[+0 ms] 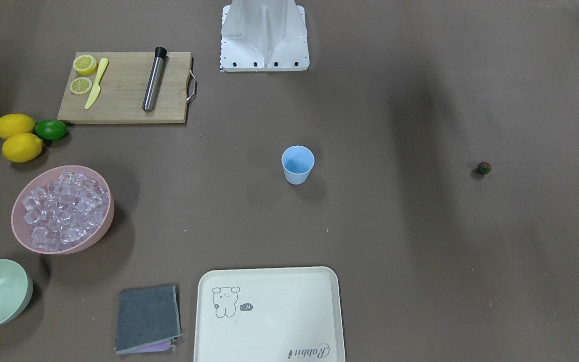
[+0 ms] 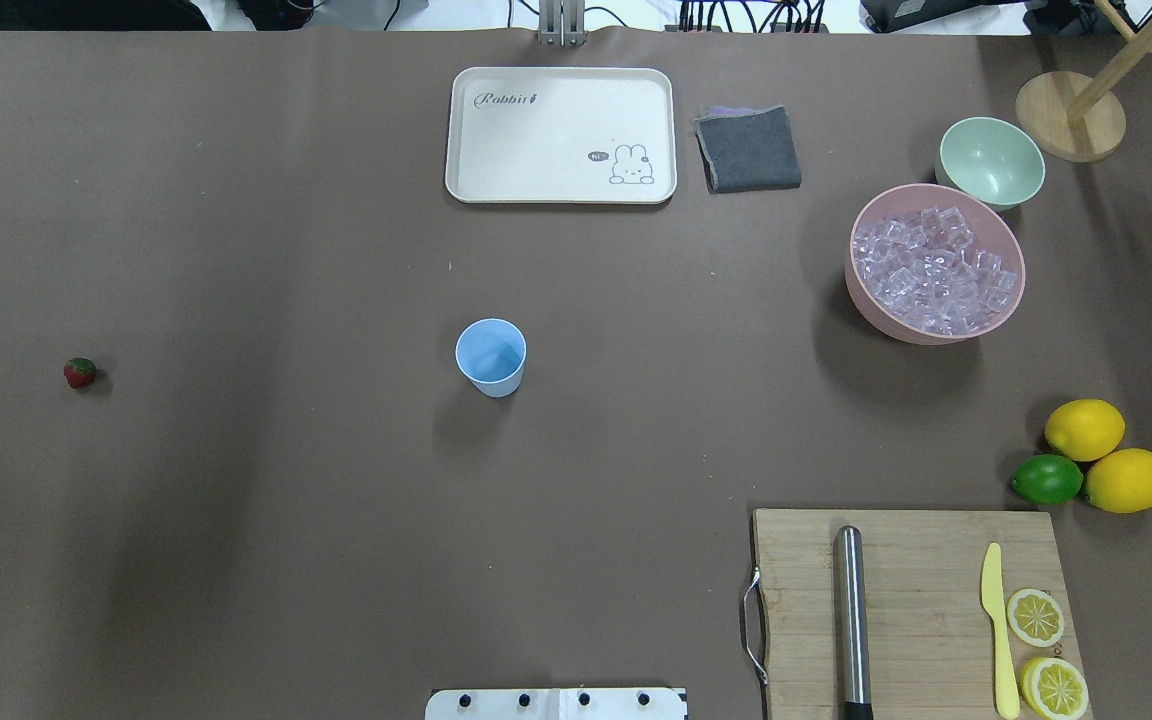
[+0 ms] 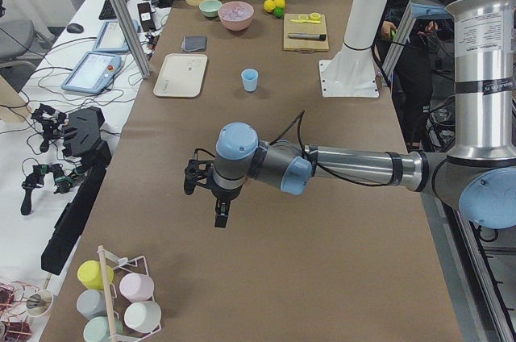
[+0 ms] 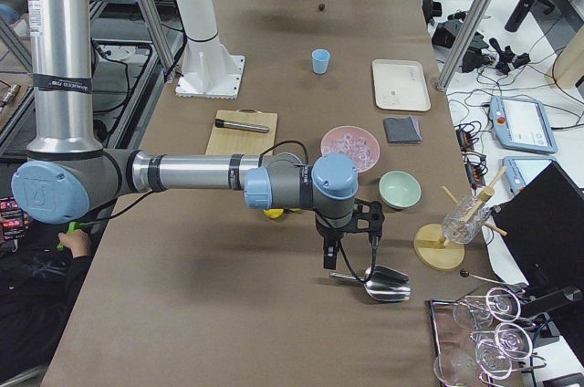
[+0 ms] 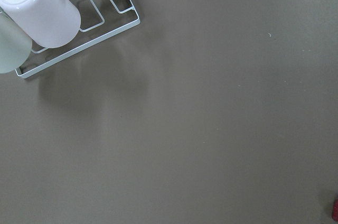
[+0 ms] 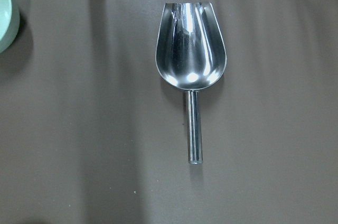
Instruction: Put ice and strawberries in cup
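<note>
The right gripper [image 4: 334,257] hangs just above a steel scoop [image 6: 191,49] that lies flat on the brown table [image 2: 236,250], handle towards the wrist camera. The side view does not show how far its jaws are apart. The left gripper [image 3: 219,214] hangs over bare table near a wire rack of cups [image 3: 121,298], and its opening cannot be told either. The light blue cup [image 2: 491,357] stands upright mid-table. The ice [image 2: 936,270] is heaped in the pink bowl [image 2: 874,312] on the robot's right. The strawberry [image 2: 80,372] lies well apart on its left.
</note>
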### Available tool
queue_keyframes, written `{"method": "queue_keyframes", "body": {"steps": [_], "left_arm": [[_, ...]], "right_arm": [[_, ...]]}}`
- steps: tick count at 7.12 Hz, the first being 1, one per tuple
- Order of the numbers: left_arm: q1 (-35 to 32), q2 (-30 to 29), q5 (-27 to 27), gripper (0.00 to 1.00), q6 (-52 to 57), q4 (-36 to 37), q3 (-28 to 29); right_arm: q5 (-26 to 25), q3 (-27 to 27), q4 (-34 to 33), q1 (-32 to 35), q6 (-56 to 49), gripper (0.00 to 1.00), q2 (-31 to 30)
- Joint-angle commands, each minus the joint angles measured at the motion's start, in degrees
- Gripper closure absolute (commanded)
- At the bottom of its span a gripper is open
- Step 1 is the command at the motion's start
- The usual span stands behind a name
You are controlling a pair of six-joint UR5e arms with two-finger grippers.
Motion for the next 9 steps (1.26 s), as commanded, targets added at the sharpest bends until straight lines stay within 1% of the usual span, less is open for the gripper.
{"method": "queue_keyframes", "body": {"steps": [1, 9], "left_arm": [[0.0, 0.1, 0.0, 0.02, 0.0, 0.0, 0.0], [0.0, 0.8, 0.1, 0.02, 0.0, -0.1, 0.1]], "right_arm": [[-0.5, 0.1, 0.0, 0.0, 0.3, 0.01, -0.2], [-0.4, 0.4, -0.2, 0.0, -0.3, 0.01, -0.2]]}}
